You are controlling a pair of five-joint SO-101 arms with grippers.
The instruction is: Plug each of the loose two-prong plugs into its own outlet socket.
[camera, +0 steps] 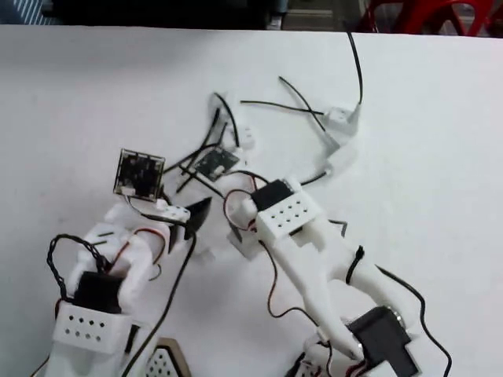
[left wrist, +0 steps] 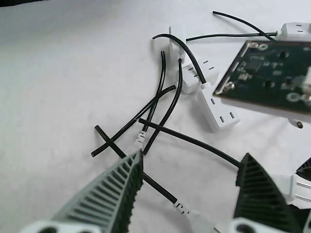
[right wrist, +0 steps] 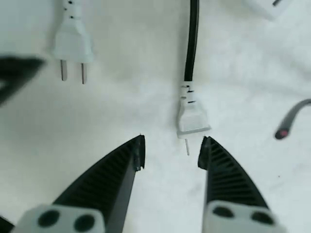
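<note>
The right gripper (right wrist: 173,141) hangs low over the white table (right wrist: 146,97), jaws open and nothing between them. Just off 1 fingertip lies a white two-prong plug (right wrist: 193,119), flat on the table. Its long axis is in line with its black cable (right wrist: 193,43). The prongs point toward the gripper and the cable runs straight away from it. The plug body is small and flared, with a ribbed collar where the cable enters; 1 thin metal prong shows clearly. A second plug (right wrist: 73,43), also white, lies farther off toward the other finger's side. It is roughly parallel to the first, and its 2 bare prongs point the same way.

In the high view the right arm (camera: 314,259) stretches from the lower right of the frame to the centre.

The left gripper (left wrist: 193,155) is open as well and holds nothing. Its 2 ribbed fingers (left wrist: 116,189) straddle a loose cable (left wrist: 155,187) that ends in a white ribbed collar close to the gripper. Beyond it, 2 white outlet sockets (left wrist: 214,104) lie touching, slots up, among crossing black leads. The right wrist camera's green circuit board (left wrist: 272,73), held above the table, appears just beside them, and a third socket (left wrist: 296,31) lies past the board. In the high view the paired sockets sit just above centre and the third socket sits right of centre, in the upper half.
</note>
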